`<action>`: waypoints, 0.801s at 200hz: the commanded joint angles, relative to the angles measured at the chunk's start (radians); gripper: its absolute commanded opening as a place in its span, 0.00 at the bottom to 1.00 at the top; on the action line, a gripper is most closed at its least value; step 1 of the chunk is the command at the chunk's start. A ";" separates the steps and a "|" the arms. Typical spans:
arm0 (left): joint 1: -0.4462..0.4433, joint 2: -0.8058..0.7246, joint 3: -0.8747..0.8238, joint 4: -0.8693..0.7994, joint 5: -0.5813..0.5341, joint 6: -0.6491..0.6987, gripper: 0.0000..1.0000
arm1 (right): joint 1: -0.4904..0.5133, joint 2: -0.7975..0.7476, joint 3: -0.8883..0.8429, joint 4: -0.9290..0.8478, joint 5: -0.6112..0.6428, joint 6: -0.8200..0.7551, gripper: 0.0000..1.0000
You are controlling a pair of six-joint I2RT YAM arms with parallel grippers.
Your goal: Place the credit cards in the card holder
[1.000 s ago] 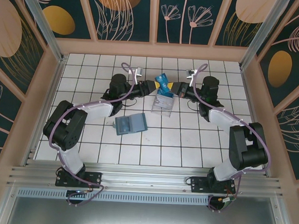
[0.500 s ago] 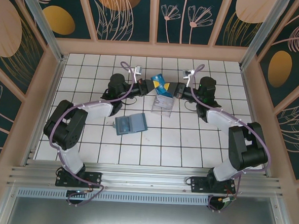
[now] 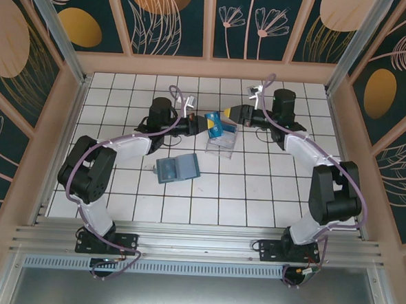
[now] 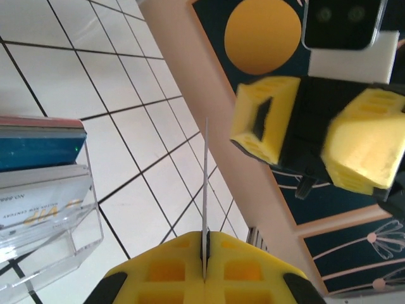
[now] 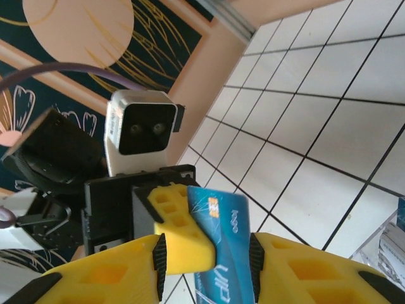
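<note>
A blue credit card hangs above the floor with my left gripper shut on it. In the left wrist view the card stands edge-on, pinched by the gripper. My right gripper is open just to its right, with its jaws standing apart on either side of the card in the right wrist view. More credit cards, blue and whitish, stand in a clear tray. The dark teal card holder lies open on the tiles, nearer the arms' bases.
The clear plastic tray sits on the tiles right below the two grippers, and its wall shows at the lower left of the left wrist view. Wooden walls ring the white tiled floor. Bare tiles lie round the card holder.
The blue card has passed from my right gripper to my left. The left jaws shut on it, the right jaws opened and the right wrist drew back a little.
</note>
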 commanded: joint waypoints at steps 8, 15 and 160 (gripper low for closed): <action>0.002 -0.059 0.034 -0.052 0.066 0.087 0.02 | 0.021 0.035 0.045 -0.150 -0.061 -0.113 0.43; 0.001 -0.063 0.038 -0.074 0.061 0.105 0.02 | 0.020 0.033 0.045 -0.161 -0.053 -0.121 0.43; 0.025 -0.054 0.070 -0.159 -0.019 0.133 0.34 | 0.056 0.033 0.042 -0.181 -0.071 -0.143 0.07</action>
